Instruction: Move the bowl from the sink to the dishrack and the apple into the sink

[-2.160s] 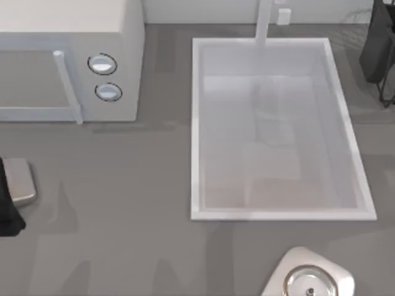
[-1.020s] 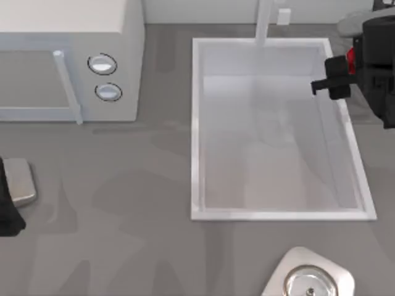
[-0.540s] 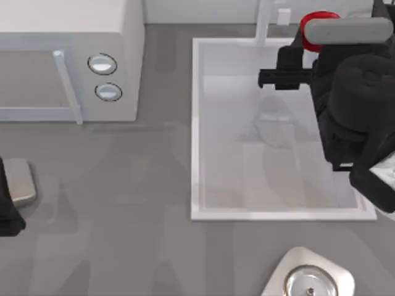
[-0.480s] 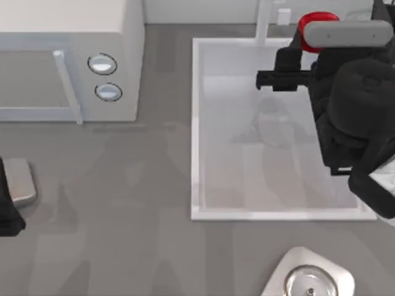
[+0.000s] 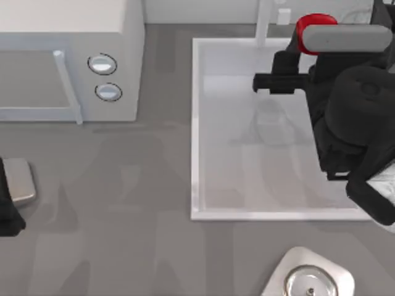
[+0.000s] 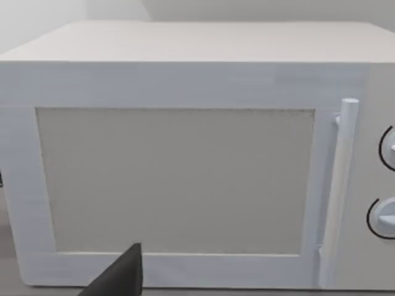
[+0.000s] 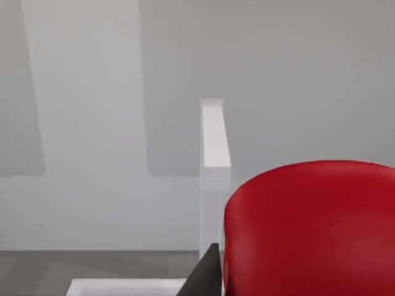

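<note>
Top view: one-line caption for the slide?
Right gripper carries the glossy red apple over the white rectangular sink near its faucet; left arm parked at the table's left edge beside the white microwave.

The right arm (image 5: 355, 117) covers the sink's (image 5: 196, 123) right rim and most of the apple (image 5: 311, 28).

Red apple (image 5: 313, 26), white sink (image 5: 196, 129) — grey table (image 5: 123, 203).

The right arm (image 5: 352, 117) is bulky matte black with a grey bar; the left arm (image 5: 7, 209) is black with a grey block.
</note>
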Controlling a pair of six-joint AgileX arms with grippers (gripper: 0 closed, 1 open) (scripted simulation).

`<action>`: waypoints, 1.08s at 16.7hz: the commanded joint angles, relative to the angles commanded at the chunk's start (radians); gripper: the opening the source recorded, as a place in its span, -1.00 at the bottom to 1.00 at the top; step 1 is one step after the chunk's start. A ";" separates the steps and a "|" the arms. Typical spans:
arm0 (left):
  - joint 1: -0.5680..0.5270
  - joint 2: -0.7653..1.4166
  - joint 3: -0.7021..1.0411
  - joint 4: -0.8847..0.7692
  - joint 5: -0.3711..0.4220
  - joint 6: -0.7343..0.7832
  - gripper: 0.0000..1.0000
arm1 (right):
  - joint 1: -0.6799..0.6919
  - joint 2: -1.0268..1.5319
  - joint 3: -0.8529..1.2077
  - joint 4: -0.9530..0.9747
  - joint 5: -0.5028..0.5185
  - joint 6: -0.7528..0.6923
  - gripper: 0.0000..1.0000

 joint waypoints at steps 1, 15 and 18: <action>0.000 0.000 0.000 0.000 0.000 0.000 1.00 | 0.001 0.022 -0.004 0.023 0.000 0.001 -1.00; 0.000 0.000 0.000 0.000 0.000 0.000 1.00 | 0.002 0.591 -0.097 0.700 0.011 -0.005 -1.00; 0.000 0.000 0.000 0.000 0.000 0.000 1.00 | 0.003 0.611 -0.100 0.721 0.012 -0.006 -1.00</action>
